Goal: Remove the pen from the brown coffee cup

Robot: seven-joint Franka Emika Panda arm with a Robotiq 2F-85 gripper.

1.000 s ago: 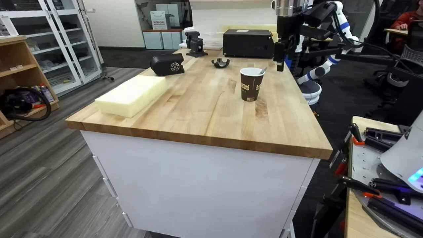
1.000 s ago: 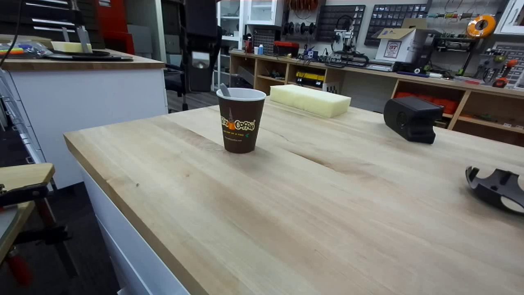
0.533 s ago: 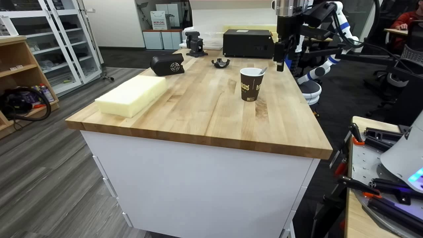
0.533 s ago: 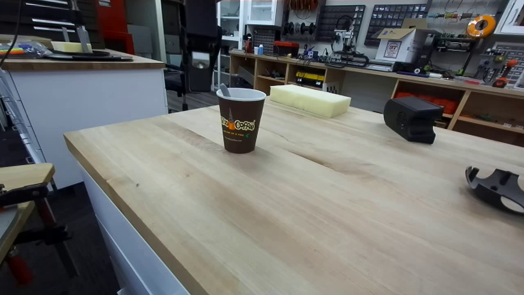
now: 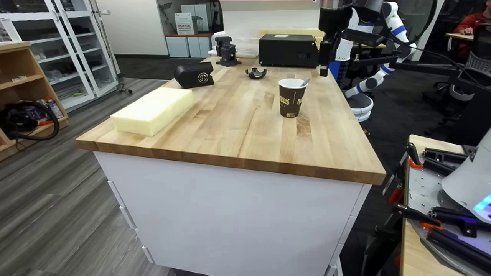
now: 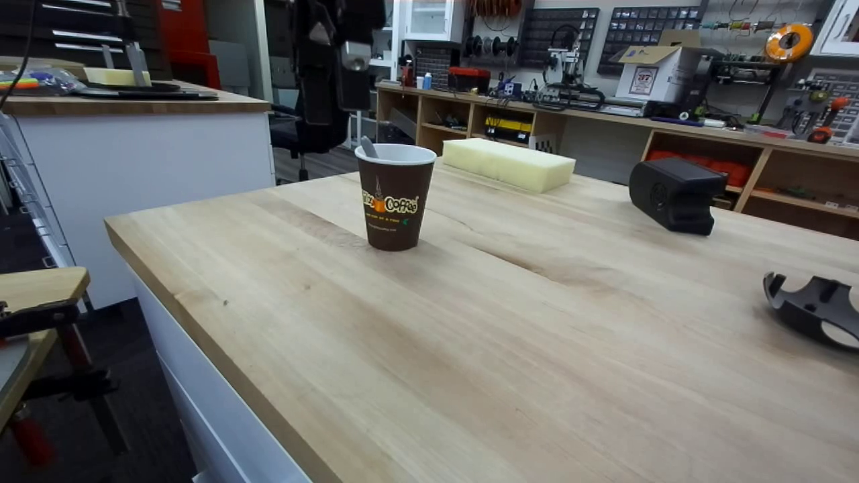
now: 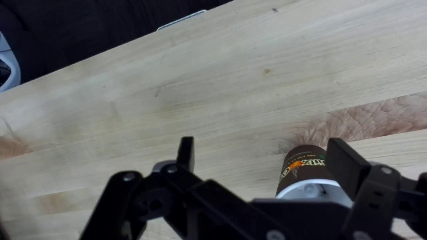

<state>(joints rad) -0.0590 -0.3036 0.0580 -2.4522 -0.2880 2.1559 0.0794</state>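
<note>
The brown coffee cup [image 5: 290, 100] stands upright on the wooden table, with a white rim and yellow lettering. It also shows in an exterior view [image 6: 394, 208] and in the wrist view [image 7: 302, 166], where gripper parts hide some of its rim. The pen [image 5: 305, 81] is a short grey stick leaning in the cup, its end above the rim [image 6: 368, 147]. In the wrist view I cannot make the pen out. My gripper [image 7: 262, 150] is open and empty. It hangs above the table beside the cup, higher than the rim, not touching it [image 6: 337, 111].
A pale yellow foam block [image 5: 153, 109], a black device [image 5: 194, 75], a black curved part [image 5: 256, 73], a black stand [image 5: 227, 51] and a large black box [image 5: 288, 50] sit on the table [image 5: 230, 142]. The table's edge [image 7: 110, 50] shows in the wrist view.
My gripper has risen a little and turned, so both fingers now show apart in an exterior view. The cup and the pen have not moved.
</note>
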